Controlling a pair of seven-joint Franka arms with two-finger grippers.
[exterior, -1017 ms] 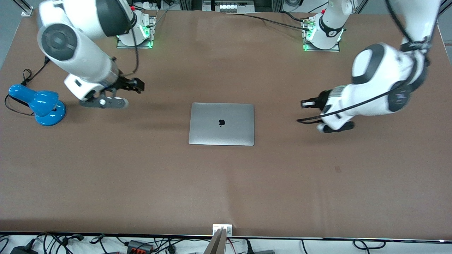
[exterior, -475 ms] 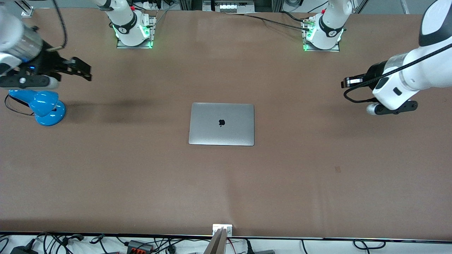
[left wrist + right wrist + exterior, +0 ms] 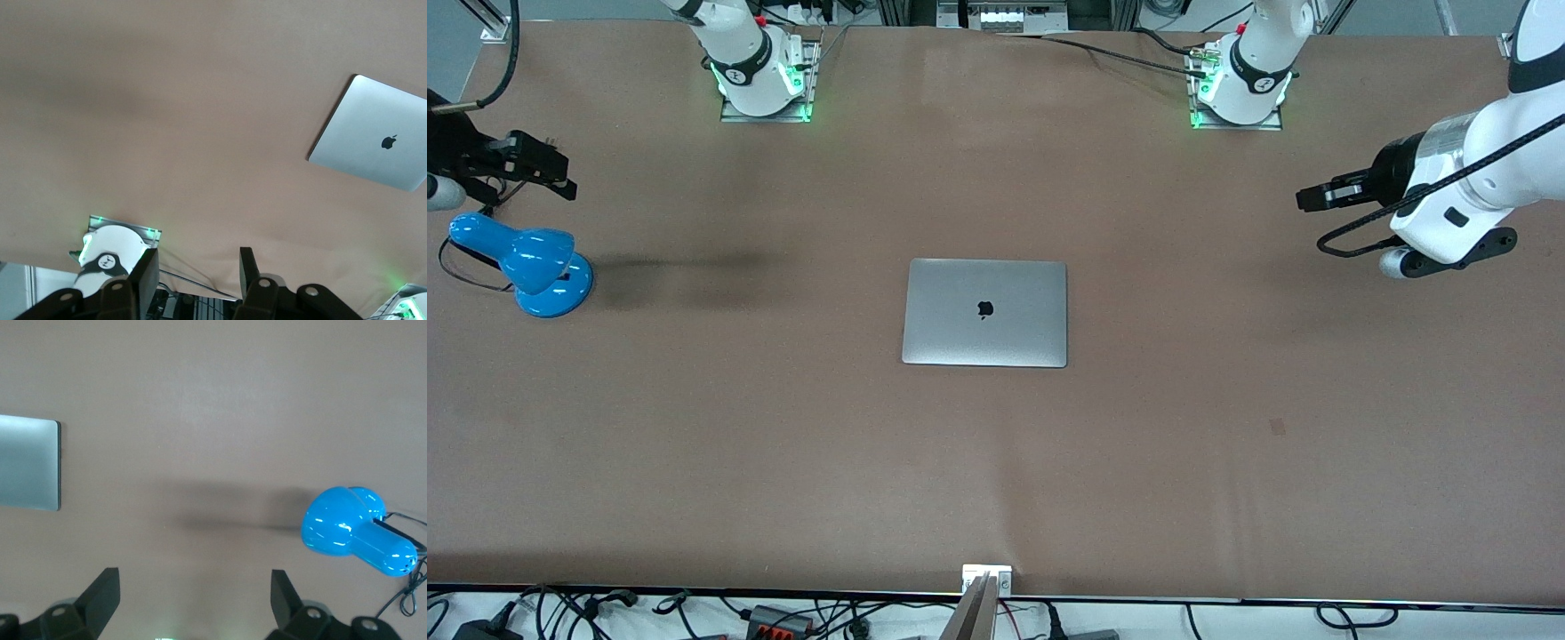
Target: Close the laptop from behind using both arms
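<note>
A silver-grey laptop (image 3: 985, 313) lies shut and flat at the middle of the brown table (image 3: 783, 462), its lid up and the black apple logo (image 3: 984, 309) showing, with no arm touching it. The left gripper (image 3: 1316, 196) hangs in the air above the table at the left arm's end, well apart from the laptop; its jaws stand moderately apart and hold nothing, as the left wrist view shows with the two black fingers (image 3: 147, 277) separated over bare table and the laptop (image 3: 371, 142) lying off at a distance. The right gripper (image 3: 551, 173) hangs over the table's edge at the right arm's end, above a blue desk lamp (image 3: 529, 264) that stands near that edge with its black cord (image 3: 463, 258) trailing. Its jaws are spread wide and empty; the right wrist view shows the lamp (image 3: 357, 530) below them and one end of the laptop (image 3: 30, 462). Both arm bases (image 3: 760, 67) glow green along the table's edge farthest from the front camera.
</note>
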